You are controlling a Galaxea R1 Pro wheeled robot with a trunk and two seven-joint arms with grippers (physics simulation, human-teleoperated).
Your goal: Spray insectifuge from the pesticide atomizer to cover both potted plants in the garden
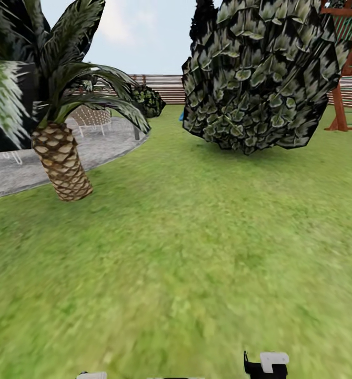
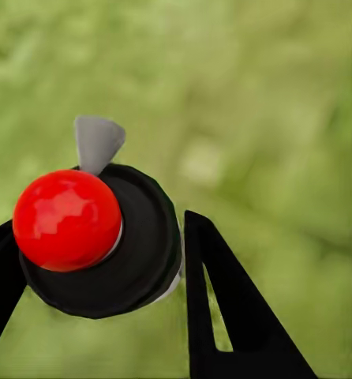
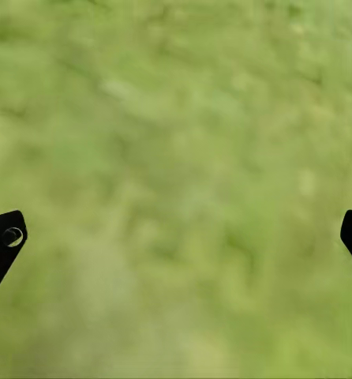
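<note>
Left gripper [image 2: 93, 229] pinches what looks like the pesticide atomizer [image 2: 144, 253], seen end-on over the lawn [image 1: 197, 252]. The right gripper [image 3: 176, 229] hangs spread. Best now: hold firm, drive smoothly between palm [image 1: 62, 163] and bush [image 1: 260, 73], and scan for the plants.

The left gripper [image 2: 105, 260] has flat black triangular fingers [image 2: 231, 316], one slotted. The right gripper's [image 3: 176, 237] black fingertips [image 3: 2, 241] carry a small round screw.
</note>
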